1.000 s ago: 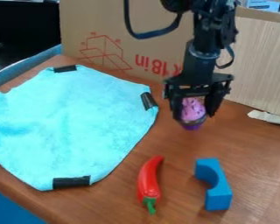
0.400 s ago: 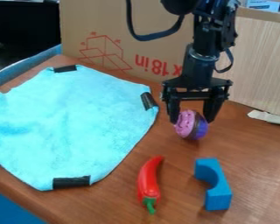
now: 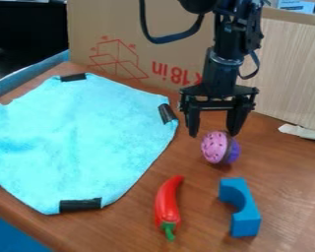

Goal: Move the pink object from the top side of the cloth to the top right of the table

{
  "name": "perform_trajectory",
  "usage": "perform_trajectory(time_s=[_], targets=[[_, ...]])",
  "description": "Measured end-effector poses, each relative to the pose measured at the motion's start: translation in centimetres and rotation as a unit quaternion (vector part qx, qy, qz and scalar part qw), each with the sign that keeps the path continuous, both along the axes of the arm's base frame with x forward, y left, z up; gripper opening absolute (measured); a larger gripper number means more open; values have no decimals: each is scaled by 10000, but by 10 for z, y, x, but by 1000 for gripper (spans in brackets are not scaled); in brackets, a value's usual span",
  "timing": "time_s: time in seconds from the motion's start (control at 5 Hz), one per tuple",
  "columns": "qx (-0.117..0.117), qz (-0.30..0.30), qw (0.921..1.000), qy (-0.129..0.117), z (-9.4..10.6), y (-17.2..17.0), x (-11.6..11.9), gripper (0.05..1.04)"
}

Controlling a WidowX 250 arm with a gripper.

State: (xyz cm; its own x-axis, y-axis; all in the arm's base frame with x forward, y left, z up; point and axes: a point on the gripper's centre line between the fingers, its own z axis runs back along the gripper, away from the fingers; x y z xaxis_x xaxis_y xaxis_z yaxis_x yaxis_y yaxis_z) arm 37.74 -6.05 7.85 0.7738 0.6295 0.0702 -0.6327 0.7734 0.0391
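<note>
cupcake point(image 3: 220, 147) tipped on its side on brown table point(image 3: 206, 189), below open fingers point(image 3: 193, 123), right of blue cloth point(image 3: 81, 138)

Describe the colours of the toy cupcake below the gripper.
The cupcake has pink icing with dark specks and a purple base, seen in the camera view.

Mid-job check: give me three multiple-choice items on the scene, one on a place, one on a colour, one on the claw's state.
1. Where is the toy cupcake?
A. On the table, right of the cloth in the view
B. On the cloth
C. On the pepper

2. What colour is the arched block?
A. Red
B. Yellow
C. Blue

3. How does the claw stand?
A. Shut on the block
B. Open
C. Shut on the pepper

Key:
1 A: it lies on the brown tabletop, past the cloth's edge.
2 C: its faces are blue throughout.
3 B: its jaws stand apart, above the cupcake.
</note>
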Motion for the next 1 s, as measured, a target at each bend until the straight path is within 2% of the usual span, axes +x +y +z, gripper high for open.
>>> perform_trajectory(time_s=[0.2, 0.4, 0.6, 0.8, 1.0], targets=[[-147, -38, 9999, 59, 3, -4, 0, 1000], [-280, -50, 9996, 9, 14, -4, -2, 1000], [-488, -15, 9988, -105, 37, -2, -4, 1000], [-804, -13, 9956, -470, 70, 9, -6, 1000], [-1070, -149, 9919, -668, 111, 47, -24, 1000]])
